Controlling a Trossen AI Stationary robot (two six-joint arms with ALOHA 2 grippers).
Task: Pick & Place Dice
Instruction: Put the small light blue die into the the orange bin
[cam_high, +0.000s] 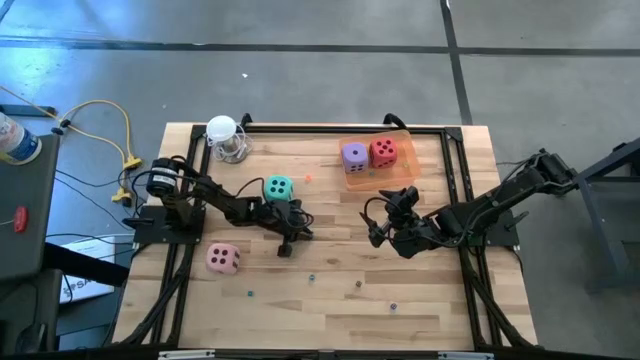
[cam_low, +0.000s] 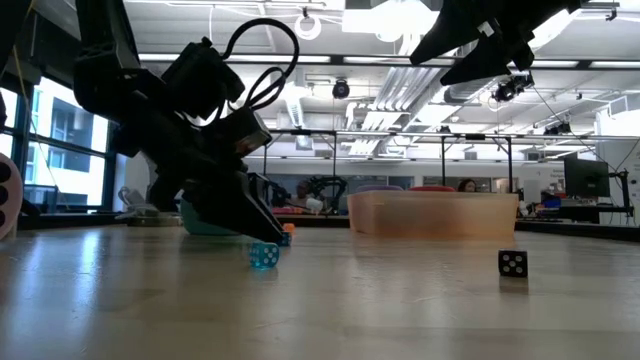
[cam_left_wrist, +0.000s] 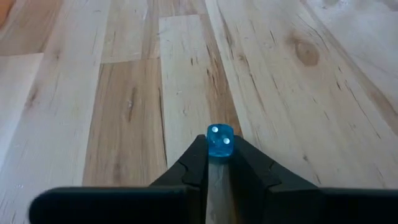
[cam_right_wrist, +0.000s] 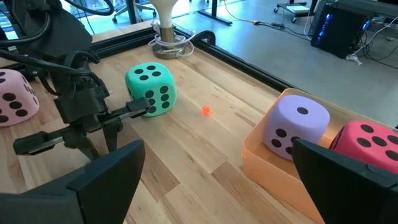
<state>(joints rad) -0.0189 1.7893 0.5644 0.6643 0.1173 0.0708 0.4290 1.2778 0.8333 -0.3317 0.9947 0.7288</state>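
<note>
A: What is the left gripper (cam_left_wrist: 219, 155) doing?

B: It is low on the tabletop (cam_high: 330, 300), its fingers drawn narrow around a tiny translucent blue die (cam_left_wrist: 220, 141), which sits pinched between the fingertips and touches the wood.

A: And the big dice?

B: The teal die (cam_high: 279, 188) rests just behind that gripper, close beside the left arm's wrist. The pink die (cam_high: 223, 259) lies on the tabletop nearer the arm's base, off to the gripper's other side and apart from it. The purple die (cam_high: 354, 154) and red die (cam_high: 383, 151) sit side by side, touching, inside the orange tray (cam_high: 375, 179), well away from the left gripper and just ahead of the right one.

A: The right gripper (cam_high: 382, 218)?

B: It hangs above the tabletop with its fingers spread wide, holding nothing, facing the left gripper across a gap.

A: Anything else nearby?

B: A small black die (cam_low: 512, 263) lies on the wood, and a tiny orange bead (cam_right_wrist: 206, 111) lies between the teal die and the tray.
</note>
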